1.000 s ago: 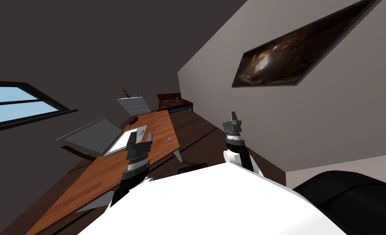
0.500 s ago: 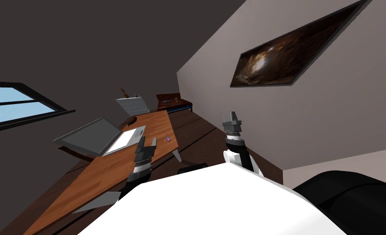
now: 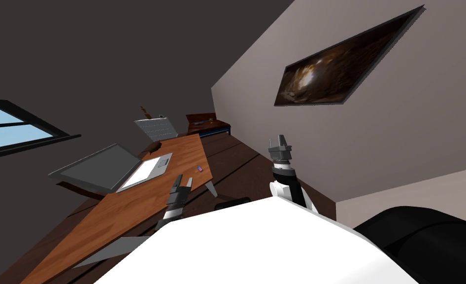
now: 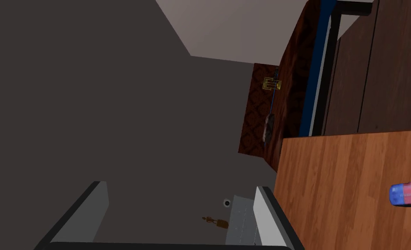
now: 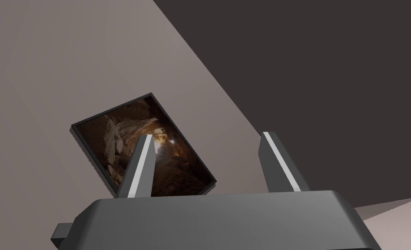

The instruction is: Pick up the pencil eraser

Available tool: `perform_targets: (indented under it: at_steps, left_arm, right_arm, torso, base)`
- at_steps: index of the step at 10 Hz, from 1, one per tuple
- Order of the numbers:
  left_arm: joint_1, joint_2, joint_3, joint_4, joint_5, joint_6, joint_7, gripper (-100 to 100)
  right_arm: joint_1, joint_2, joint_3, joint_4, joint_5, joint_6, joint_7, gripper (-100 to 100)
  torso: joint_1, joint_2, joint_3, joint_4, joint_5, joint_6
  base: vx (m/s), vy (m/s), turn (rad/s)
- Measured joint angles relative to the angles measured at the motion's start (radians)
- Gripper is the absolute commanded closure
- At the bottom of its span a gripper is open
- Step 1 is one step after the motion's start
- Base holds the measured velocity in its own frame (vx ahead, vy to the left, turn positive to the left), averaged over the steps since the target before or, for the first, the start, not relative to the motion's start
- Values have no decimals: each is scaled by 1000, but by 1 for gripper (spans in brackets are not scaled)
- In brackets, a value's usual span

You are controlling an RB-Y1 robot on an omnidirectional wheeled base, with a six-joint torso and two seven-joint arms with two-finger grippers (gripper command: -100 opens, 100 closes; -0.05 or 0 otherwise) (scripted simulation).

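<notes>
Head view: the pink-and-blue pencil eraser (image 3: 199, 169) lies on the wooden surface (image 3: 128, 212) near its edge, apart from an open laptop (image 3: 110, 166). The left tool (image 3: 183, 182) hovers over the surface near the eraser, not touching it, its fingers spread. The right tool (image 3: 280, 142) is held up well apart, off the surface, by the wall.

Left wrist view: the left tool (image 4: 179, 212) stands spread wide. The eraser (image 4: 409, 193) rests on the surface (image 4: 343, 191), off to one side, outside the fingers.

Right wrist view: the right tool (image 5: 211, 165) has its fingers spread apart.
</notes>
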Motion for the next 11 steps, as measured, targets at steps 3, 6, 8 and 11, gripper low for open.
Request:
perform_targets:
  at_steps: [3,6,8,11]
  left_arm:
    - [14,23,-20,84,1,-13,9,-100]
    - [56,77,-43,165,10,-18,31,-100]
    - [68,95,-67,239,9,-27,38,-100]
    - [86,126,-95,350,11,-30,48,-100]
  right_arm:
    - [0,0,0,0,0,0,0,0]
    - [0,0,0,0,0,0,0,0]
    - [0,0,0,0,0,0,0,0]
    - [0,0,0,0,0,0,0,0]
  torso:
    - [0,-1,0,0,0,0]
    - [-1,-2,-1,0,0,0]
    - [-1,-2,-1,0,0,0]
    - [0,-3,-2,-1,0,0]
  base:
    - [21,-44,-72]
    - [36,-50,-55]
    - [46,-46,-80]
    - [65,-46,-100]
